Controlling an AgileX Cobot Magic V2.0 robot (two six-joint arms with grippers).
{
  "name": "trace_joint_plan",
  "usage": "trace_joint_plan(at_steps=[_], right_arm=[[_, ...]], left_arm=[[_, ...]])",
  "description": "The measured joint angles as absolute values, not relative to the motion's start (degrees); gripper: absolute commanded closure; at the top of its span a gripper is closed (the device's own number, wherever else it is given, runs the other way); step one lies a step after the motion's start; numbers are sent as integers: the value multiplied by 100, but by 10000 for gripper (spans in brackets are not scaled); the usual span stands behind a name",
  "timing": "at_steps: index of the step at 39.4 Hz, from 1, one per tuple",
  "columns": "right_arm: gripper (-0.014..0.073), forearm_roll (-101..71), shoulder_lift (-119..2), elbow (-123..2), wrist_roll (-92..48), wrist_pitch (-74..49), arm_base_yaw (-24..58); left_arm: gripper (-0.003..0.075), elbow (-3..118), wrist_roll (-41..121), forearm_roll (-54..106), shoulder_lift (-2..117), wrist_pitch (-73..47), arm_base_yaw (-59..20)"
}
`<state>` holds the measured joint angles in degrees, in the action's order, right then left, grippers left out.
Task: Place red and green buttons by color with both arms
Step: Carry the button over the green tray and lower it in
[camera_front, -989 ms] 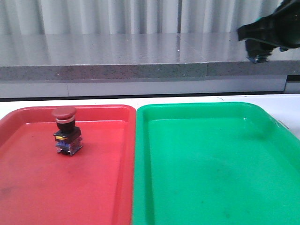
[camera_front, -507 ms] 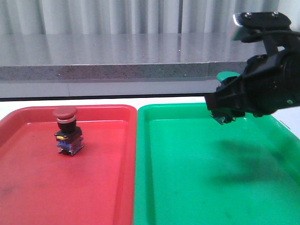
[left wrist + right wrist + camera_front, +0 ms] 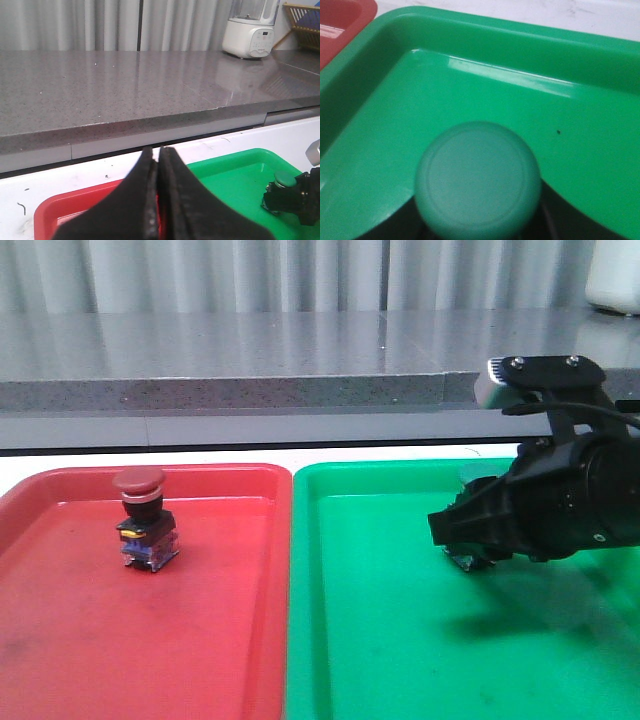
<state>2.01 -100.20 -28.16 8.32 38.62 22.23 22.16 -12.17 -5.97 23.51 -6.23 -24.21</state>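
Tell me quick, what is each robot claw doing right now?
Left gripper: closed, holding nothing, up above the trays.
Right gripper: closed on the green button, low over the green tray.

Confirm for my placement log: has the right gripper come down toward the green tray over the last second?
Yes. The right gripper, shut on the green button, has dropped from above the grey counter edge down and leftward to just over the green tray.
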Motion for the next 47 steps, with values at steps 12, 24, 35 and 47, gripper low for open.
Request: trace_joint_plan(at_steps=[12,24,35,47], right_arm=[[282,536,-10020,-2620,1078,4145,2223],[-20,553,-10020,-2600,1091,4121,2223],[-56,553,-10020,-2591,1091,4121,2223],[-55,553,-10020,-2578,1091,4108,2223]], left_arm=[[740,2216,-1217,-597,2351,-623,-2421],[740,2216,-1217,-597,2351,-623,-2421],[740,2216,-1217,-597,2351,-623,-2421],[740,2216,-1217,-597,2351,-623,-2421]])
